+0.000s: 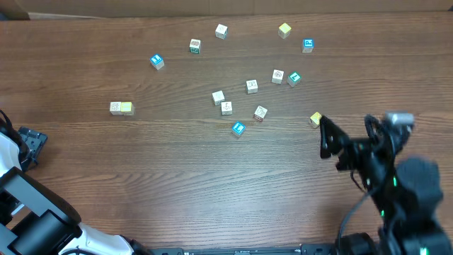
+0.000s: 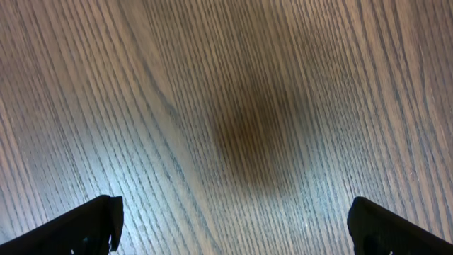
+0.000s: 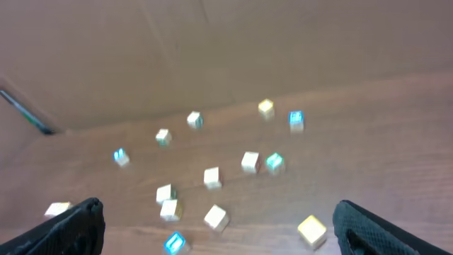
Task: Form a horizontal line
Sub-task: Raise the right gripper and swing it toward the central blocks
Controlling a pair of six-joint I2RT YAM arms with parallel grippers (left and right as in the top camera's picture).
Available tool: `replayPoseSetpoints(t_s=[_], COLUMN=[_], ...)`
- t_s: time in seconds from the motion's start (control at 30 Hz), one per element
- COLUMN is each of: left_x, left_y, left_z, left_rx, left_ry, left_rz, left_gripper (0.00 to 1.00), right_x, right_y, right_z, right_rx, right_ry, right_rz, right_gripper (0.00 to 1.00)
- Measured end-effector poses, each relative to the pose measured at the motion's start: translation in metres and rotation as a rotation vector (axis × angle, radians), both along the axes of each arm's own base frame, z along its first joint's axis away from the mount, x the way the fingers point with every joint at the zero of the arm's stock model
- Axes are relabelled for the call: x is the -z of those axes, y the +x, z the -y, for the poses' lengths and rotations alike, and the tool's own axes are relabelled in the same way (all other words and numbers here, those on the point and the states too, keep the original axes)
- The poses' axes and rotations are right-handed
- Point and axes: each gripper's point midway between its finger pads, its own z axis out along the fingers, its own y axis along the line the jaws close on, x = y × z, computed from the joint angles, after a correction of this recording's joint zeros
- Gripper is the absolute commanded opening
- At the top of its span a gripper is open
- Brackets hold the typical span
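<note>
Risk: right jaws, released and empty like left jaws, may nudge the yellow cube (image 1: 315, 119) at centre right when they come down, skewing its pick-up

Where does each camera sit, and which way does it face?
Overhead: above, looking down on the brown wooden table and small scattered cubes; left arm, right arm at bottom corners.
Left wrist: on the left arm, facing bare wood; open left hand below.
Right wrist: on the right arm, facing across the cubes; open right hand below.
Shared: overhead and right wrist show the yellow cube nearest that hand.
</note>
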Motion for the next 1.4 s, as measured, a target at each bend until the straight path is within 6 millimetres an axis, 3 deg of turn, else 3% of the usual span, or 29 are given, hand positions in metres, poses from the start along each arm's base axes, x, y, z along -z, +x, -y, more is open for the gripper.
replayPoseSetpoints(t_s=[0.27,0.53,0.63,0.93,1.23,1.3,1.4], left_x=[0.000,0.000,0.000,0.000,0.000,0.000,0.000], left_y=[0.000,0.000,0.000,0.000,0.000,0.000,0.000], left_z=[0.000,0.000,0.000,0.000,0.000,0.000,0.000], left_rx=[0.000,0.000,0.000,0.000,0.000,0.000,0.000], left_ry=[0.000,0.000,0.000,0.000,0.000,0.000,0.000], left_rz=[0.000,0.000,0.000,0.000,0.000,0.000,0.000], left_gripper=[1.00,0.99,0.99,0.99,1.00,1.00,1.00], right_x=[0.038,0.072,0.067,0.019,-0.002,-0.004,-0.004], right_y=[0.028,0.053,0.067,0.113,0.136,0.135,0.134], right_z=[-0.025,-0.046,-0.050,-0.060,-0.076,-0.080,-0.086], right_rx=[-0.060,-0.108,-0.111,-0.129,-0.199,-0.220,-0.240], right_ry=[0.046,0.074,0.070,0.060,0.111,0.121,0.137], right_rz=[-0.403,-0.697,-0.758,-0.765,-0.666,-0.663,-0.667], right_gripper=[1.00,1.00,1.00,1.00,1.00,0.80,0.35])
